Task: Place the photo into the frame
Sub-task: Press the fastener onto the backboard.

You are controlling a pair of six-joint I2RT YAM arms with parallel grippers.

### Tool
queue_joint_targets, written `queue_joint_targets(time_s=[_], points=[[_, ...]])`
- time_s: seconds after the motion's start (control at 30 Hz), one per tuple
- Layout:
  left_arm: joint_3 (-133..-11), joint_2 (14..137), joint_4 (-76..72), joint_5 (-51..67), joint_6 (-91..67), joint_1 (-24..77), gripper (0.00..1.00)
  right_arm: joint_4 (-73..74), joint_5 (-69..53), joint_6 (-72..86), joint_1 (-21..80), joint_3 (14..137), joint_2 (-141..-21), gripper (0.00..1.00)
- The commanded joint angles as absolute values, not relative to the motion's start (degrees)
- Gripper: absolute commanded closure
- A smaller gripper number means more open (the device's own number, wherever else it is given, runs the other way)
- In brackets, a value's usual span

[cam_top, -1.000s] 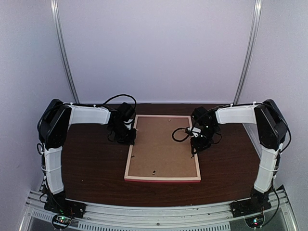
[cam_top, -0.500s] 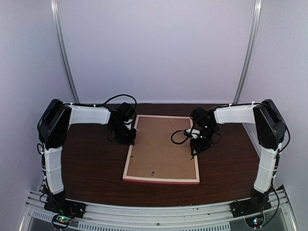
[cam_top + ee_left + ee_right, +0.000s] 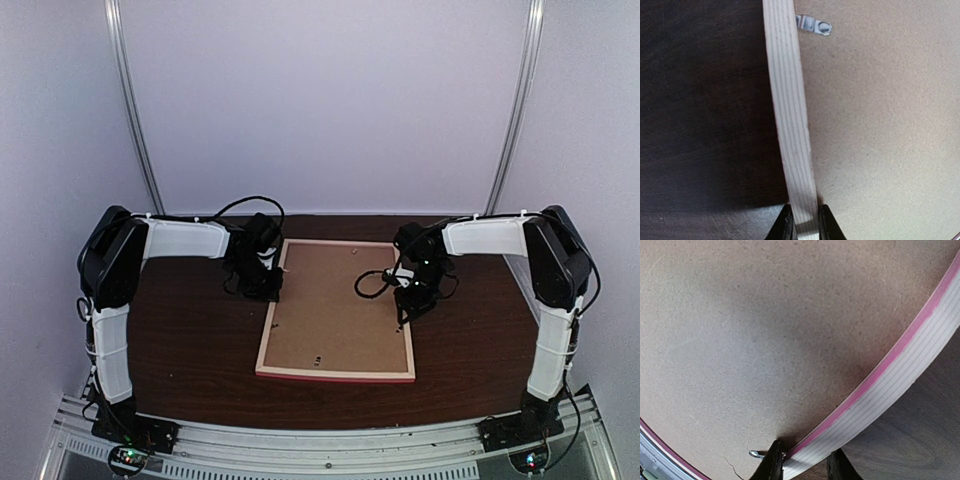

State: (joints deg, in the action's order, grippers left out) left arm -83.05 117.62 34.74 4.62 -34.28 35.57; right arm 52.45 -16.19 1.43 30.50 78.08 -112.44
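Observation:
The frame [image 3: 268,335] lies back side up on the dark table, pale wood rails with pink edges, and a plain brown backing board [image 3: 335,305] fills it. The photo is hidden. My left gripper [image 3: 272,290] is shut on the frame's left rail [image 3: 787,110], with a finger on each side [image 3: 805,227]. My right gripper [image 3: 405,310] straddles the right rail [image 3: 890,375] and is shut on it [image 3: 805,465]. Its inner finger rests against the pink inner edge.
A small metal clip [image 3: 814,25] sits on the backing board [image 3: 880,125] near the left rail. Another clip [image 3: 756,454] sits beside my right inner finger. A black cable loop [image 3: 372,283] hangs over the board. White walls enclose the dark table [image 3: 190,350].
My right gripper and the frame's right side have shifted slightly to the left. My left gripper has held still on the left rail.

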Motion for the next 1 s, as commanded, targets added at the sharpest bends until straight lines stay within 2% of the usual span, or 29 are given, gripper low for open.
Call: queue_joint_targets(time_s=[0.0, 0.17, 0.37, 0.63, 0.83, 0.97], points=[[-84.1, 118.0, 34.3, 5.2, -32.4, 35.6, 0.84, 56.9, -13.2, -3.7, 31.1, 76.2, -115.7, 0.78], [-83.9, 117.9, 34.3, 5.5, -32.3, 35.6, 0.83, 54.1, -17.3, -1.6, 29.0, 75.5, -116.2, 0.67], [-83.6, 117.9, 34.3, 5.7, -32.4, 35.6, 0.83, 51.7, -22.0, -0.2, 26.6, 74.0, -115.4, 0.65], [-83.7, 117.9, 34.1, 5.7, -32.5, 35.6, 0.84, 53.2, -18.5, -0.4, 27.1, 73.4, -115.5, 0.58], [-83.8, 117.9, 34.1, 5.6, -32.5, 35.6, 0.83, 54.6, -15.1, -0.6, 29.0, 74.3, -117.1, 0.57], [-83.7, 117.9, 34.1, 5.5, -32.5, 35.6, 0.84, 55.6, -13.3, -1.2, 29.4, 74.4, -117.4, 0.60]])
